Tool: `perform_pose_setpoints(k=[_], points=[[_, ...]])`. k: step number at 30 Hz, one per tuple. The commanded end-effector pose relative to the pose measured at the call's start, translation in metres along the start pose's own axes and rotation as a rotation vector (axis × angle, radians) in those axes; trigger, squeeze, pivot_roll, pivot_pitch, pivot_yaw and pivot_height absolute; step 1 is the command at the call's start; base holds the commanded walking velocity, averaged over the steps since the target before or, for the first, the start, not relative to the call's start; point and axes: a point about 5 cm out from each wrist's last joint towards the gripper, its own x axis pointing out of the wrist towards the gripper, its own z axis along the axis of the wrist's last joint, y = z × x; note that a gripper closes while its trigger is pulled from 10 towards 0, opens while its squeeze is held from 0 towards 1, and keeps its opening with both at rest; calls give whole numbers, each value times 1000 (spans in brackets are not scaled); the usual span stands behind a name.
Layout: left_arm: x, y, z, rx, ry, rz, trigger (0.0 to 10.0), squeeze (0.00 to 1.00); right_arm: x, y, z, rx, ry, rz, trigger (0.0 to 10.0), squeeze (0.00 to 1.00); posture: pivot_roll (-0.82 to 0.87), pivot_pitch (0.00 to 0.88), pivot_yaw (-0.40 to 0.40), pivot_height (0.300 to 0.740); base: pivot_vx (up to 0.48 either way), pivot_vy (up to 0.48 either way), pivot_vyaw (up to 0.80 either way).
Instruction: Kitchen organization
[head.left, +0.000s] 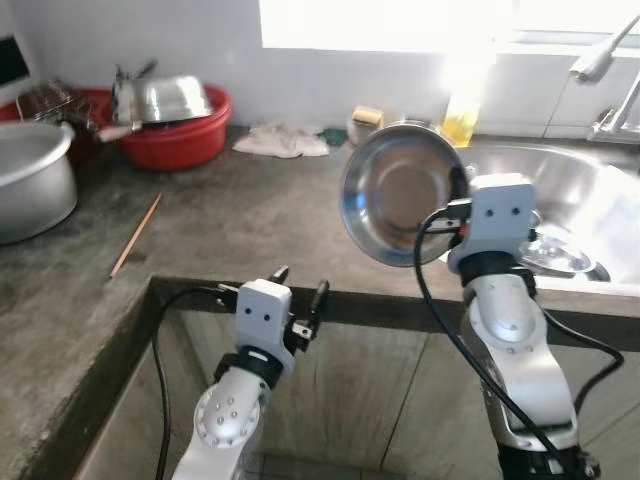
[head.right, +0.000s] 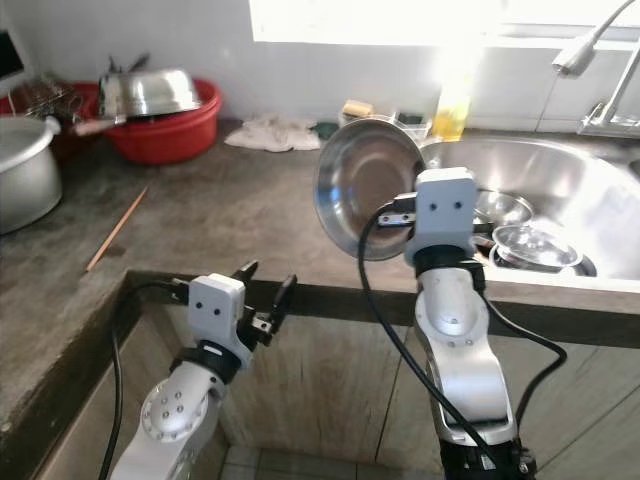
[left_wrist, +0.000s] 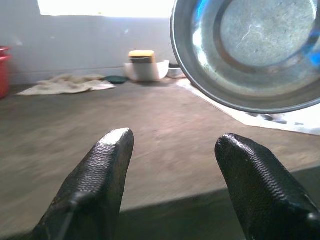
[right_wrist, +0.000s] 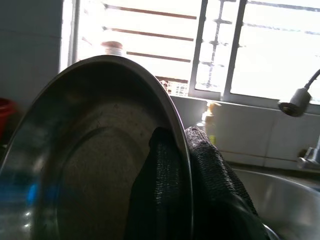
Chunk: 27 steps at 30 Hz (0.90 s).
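Note:
My right gripper (head.left: 458, 190) is shut on the rim of a steel bowl (head.left: 400, 195), holding it on edge above the counter just left of the sink (head.left: 590, 200). In the right wrist view the bowl (right_wrist: 85, 160) has its rim pinched between the black fingers (right_wrist: 210, 175). My left gripper (head.left: 298, 285) stands open and empty at the counter's front edge, below and left of the bowl. The left wrist view has the bowl (left_wrist: 250, 50) hanging ahead of the open fingertips (left_wrist: 107, 155).
More steel dishes (head.right: 535, 245) lie in the sink. A red basin (head.left: 185, 125) holding a steel bowl stands at the back left beside a large grey pot (head.left: 30, 175). A wooden stick (head.left: 135, 235), a rag (head.left: 280, 140) and a sponge dish (head.left: 365, 120) lie on the concrete counter (head.left: 240, 220).

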Motion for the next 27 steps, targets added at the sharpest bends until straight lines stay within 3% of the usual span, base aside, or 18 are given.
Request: perform_pose_setpoints(k=[1,22,27], points=[[1,0,1,25,3,-8,10000,0,3,-4,0,-7,-4,-17,10000,0,85,22,-18,740,0,0,0],[-1,-5,-2,24,8,-35,10000,0,4,-9,-4,-9,25,-24,10000,0,71,34,-12,740,289,-351,0],[-4,-2,-4,37,12,-31,10000,0,6,-11,-3,-10,25,-28,10000,0,73,37,-11,740,0,-451,0]])
